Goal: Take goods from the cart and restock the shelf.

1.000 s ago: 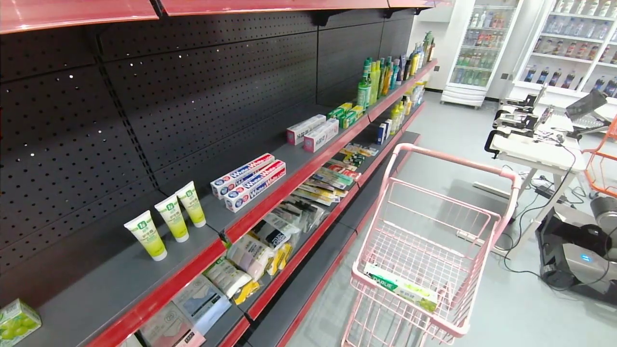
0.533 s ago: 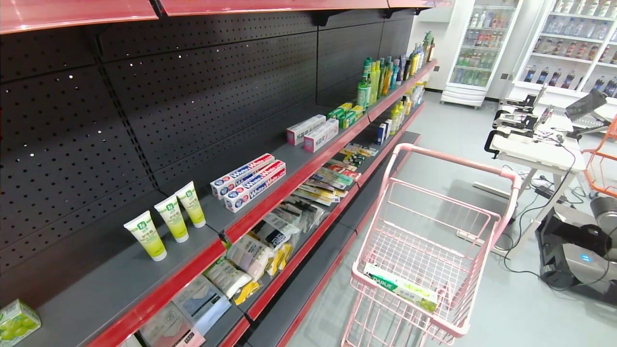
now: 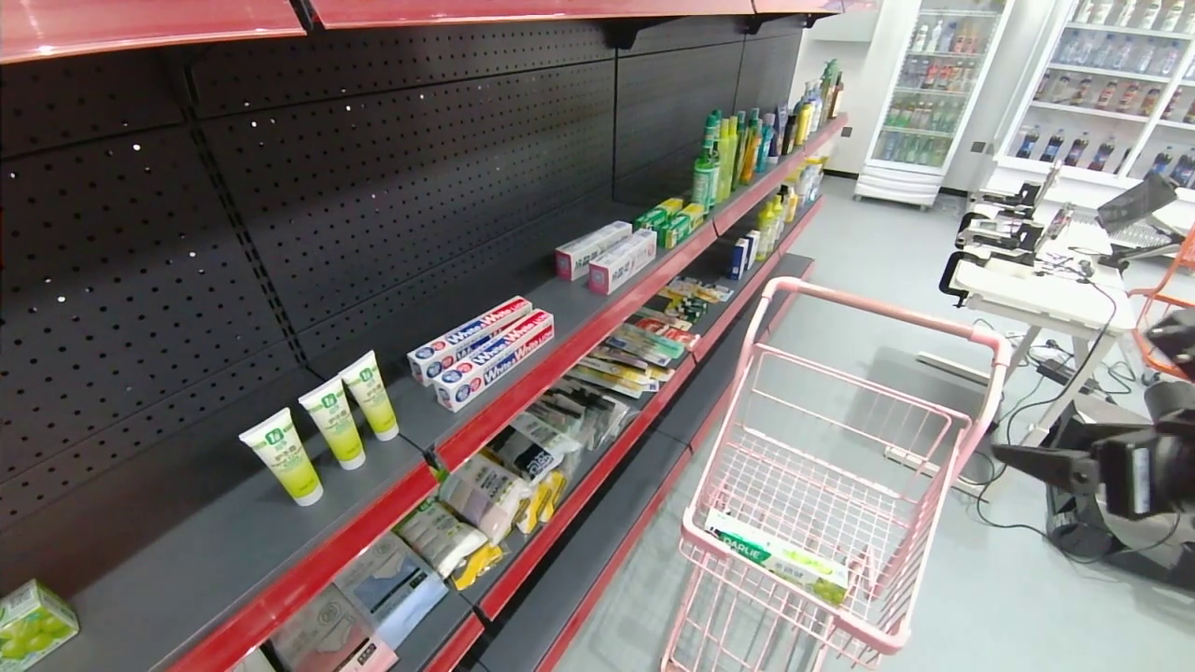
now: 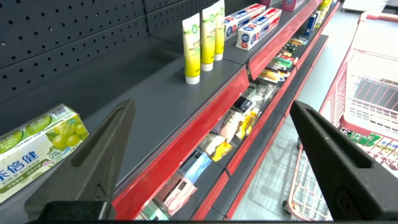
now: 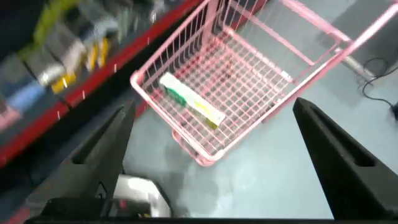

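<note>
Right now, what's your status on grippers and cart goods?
Left gripper open by shelf. Right gripper open, aimed at cart. One green box lies in cart. Nothing blocking.

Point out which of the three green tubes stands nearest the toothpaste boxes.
The tube at the row's far end, next to the toothpaste boxes; the middle tube and front tube stand farther off.

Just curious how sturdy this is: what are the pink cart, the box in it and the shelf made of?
Pink cart: likely coated metal wire, a thin glossy grid with a tube handle. Box: probably printed cardboard, with sharp folded edges. Shelf: seemingly painted sheet metal, matt grey deck, glossy red lip, perforated back.
</note>
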You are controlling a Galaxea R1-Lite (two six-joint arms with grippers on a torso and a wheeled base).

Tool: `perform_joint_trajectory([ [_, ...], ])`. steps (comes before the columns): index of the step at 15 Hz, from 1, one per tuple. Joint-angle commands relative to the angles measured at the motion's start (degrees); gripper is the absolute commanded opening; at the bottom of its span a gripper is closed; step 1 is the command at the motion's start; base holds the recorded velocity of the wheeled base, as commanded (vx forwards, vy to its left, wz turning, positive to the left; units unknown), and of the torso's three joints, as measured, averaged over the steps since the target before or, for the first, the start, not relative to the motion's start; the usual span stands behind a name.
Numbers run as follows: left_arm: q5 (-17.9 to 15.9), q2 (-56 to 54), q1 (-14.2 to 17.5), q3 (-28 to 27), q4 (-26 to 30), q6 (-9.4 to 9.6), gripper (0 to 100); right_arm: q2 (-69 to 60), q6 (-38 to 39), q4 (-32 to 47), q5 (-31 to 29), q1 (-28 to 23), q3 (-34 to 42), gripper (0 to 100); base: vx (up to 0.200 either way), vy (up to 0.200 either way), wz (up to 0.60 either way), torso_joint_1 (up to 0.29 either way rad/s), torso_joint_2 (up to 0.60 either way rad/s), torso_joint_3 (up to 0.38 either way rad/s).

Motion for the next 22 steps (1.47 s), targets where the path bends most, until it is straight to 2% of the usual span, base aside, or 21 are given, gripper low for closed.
perform_joint_trajectory([
  [1,-0.08,0.07,0.01,0.0,0.0,0.0,100,33.29,-17.55,-6.52,8.09,-4.23,-6.12,100,0.0,0.0,0.0,0.0,0.0,0.0],
  [4,0.01,0.07,0.01,0.0,0.0,0.0,100,40.06,-20.63,-7.93,8.18,-2.03,-7.52,100,0.0,0.0,0.0,0.0,0.0,0.0],
  [6,0.01,0.07,0.01,0.0,0.0,0.0,100,43.75,-24.32,-11.88,7.74,-2.2,-8.14,100,0.0,0.0,0.0,0.0,0.0,0.0],
  [9,0.01,0.07,0.01,0.0,0.0,0.0,100,48.06,-28.89,-11.97,7.74,-2.91,-9.1,100,0.0,0.0,0.0,0.0,0.0,0.0],
  [14,-0.08,0.07,0.01,0.0,0.0,0.0,100,50.34,-28.89,-11.97,7.74,-1.15,-12.0,100,0.0,0.0,0.0,-0.013,0.02,0.016],
  [22,0.01,0.07,0.01,0.0,0.0,0.0,100,53.15,-28.89,-11.97,7.39,1.4,-13.59,100,0.0,0.0,0.0,-0.116,0.25,0.13],
])
